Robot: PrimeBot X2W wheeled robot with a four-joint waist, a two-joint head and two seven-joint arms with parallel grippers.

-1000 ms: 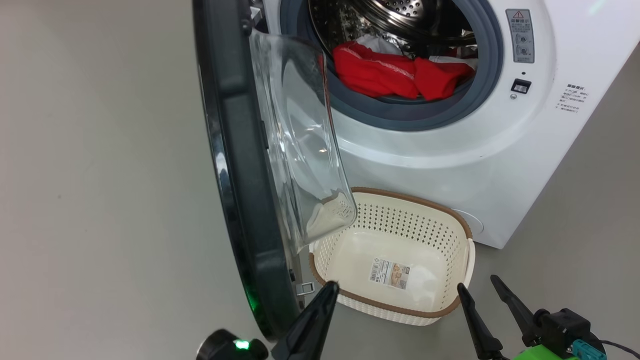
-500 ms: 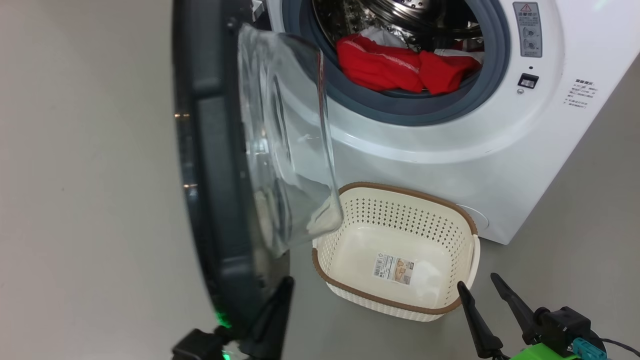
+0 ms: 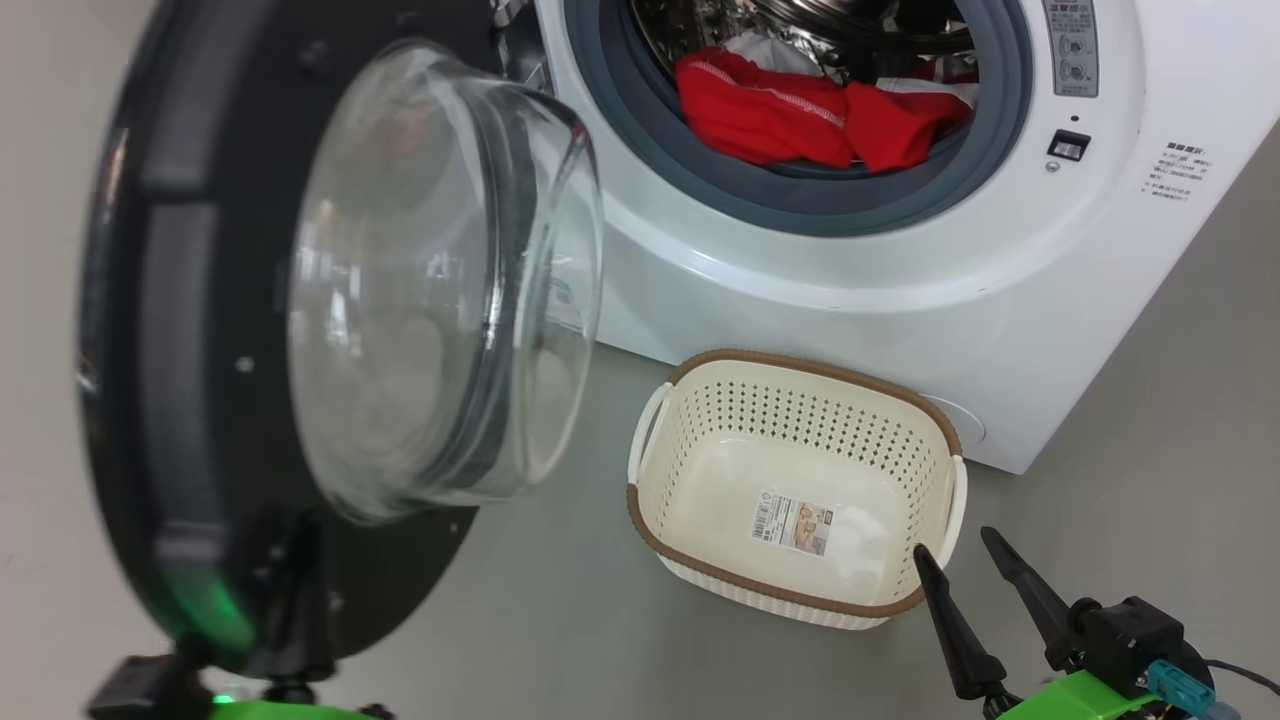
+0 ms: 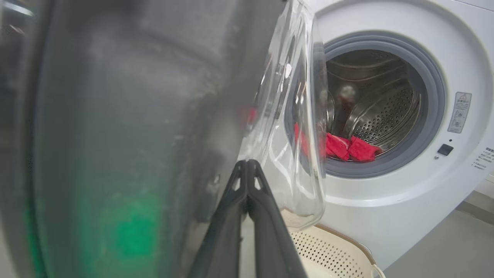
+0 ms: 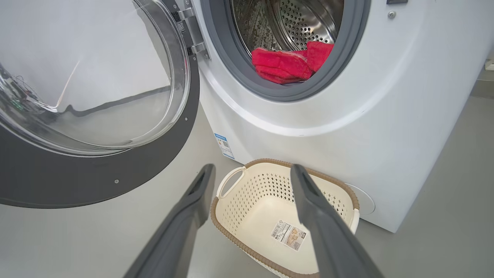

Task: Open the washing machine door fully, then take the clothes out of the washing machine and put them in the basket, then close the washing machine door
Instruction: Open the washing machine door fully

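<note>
The washing machine door (image 3: 180, 330) stands swung wide to the left, its inner face and clear glass bowl (image 3: 440, 280) turned toward me. My left gripper (image 4: 247, 165) is shut with nothing between its fingers, and it lies along the door's dark inner rim beside the bowl. Red clothes (image 3: 790, 115) with some white fabric lie at the front of the steel drum in the washing machine (image 3: 900, 270). The cream basket (image 3: 790, 420) stands empty on the floor before the machine. My right gripper (image 3: 953, 545) hangs open just in front of the basket's near rim, holding nothing.
Grey floor lies all around the machine and basket. The door's hinge (image 5: 191, 27) sits at the left of the grey gasket (image 5: 231, 65). A blue label sticker (image 5: 224, 146) is on the machine's lower front. The latch socket (image 3: 1067, 146) is right of the opening.
The door has swung much further open to the left, from edge-on to showing its inner face. My left gripper went left with it. The right gripper has not moved.
</note>
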